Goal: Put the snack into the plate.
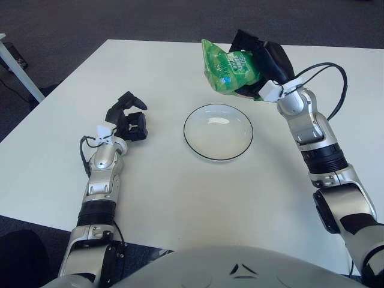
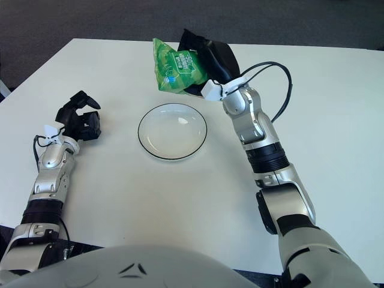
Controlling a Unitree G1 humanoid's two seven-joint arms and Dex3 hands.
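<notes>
A green snack bag (image 1: 228, 71) hangs in the air, gripped by my right hand (image 1: 259, 66), above and just behind the far rim of the plate. The plate (image 1: 217, 131) is a shallow clear dish with a dark rim and sits empty at the middle of the white table. In the right eye view the same bag (image 2: 177, 72) shows over the dish's back edge (image 2: 173, 107). My left hand (image 1: 126, 122) shows to the left of the plate, fingers curled with nothing in them.
The white table (image 1: 180, 198) runs from the near edge to the far edge, with dark carpet (image 1: 72, 24) beyond. A black cable (image 1: 327, 78) loops off my right wrist. A white table leg (image 1: 18, 66) stands at the far left.
</notes>
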